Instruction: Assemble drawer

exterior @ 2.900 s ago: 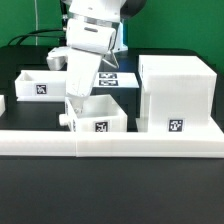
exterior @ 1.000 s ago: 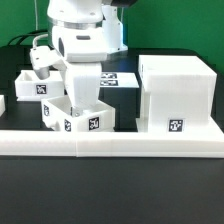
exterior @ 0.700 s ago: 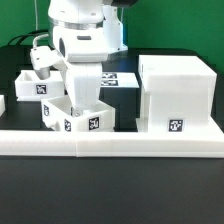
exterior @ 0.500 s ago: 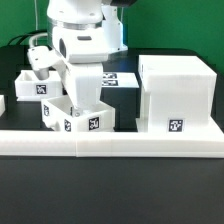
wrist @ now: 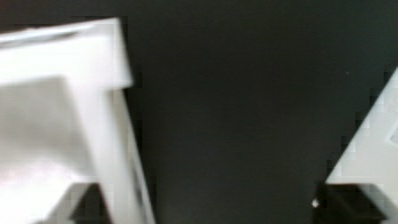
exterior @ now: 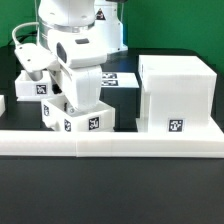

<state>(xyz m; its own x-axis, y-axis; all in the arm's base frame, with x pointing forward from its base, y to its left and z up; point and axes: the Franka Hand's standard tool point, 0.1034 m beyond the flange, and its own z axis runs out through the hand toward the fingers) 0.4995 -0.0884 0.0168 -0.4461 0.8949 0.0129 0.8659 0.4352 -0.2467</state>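
Observation:
A small open-topped white drawer box (exterior: 72, 118) with marker tags sits turned at an angle behind the front rail. The large white drawer cabinet (exterior: 175, 92) stands to the exterior view's right of it. My gripper (exterior: 82, 100) reaches down into the top of the small box. In the wrist view my gripper (wrist: 214, 205) has its dark fingertips (wrist: 73, 204) far apart. One white wall of the box (wrist: 111, 120) runs just inside one fingertip, and nothing is clamped. The gripper is open.
A second open white box (exterior: 33, 84) stands at the back on the exterior view's left. The marker board (exterior: 118, 80) lies behind the arm. A long white rail (exterior: 110, 141) runs along the front. A small white part (exterior: 2, 103) sits at the left edge.
Since 2.9 s ago the small box has been turned at an angle and shifted left. Over the last second it stays put, while the arm's upper part shifts left.

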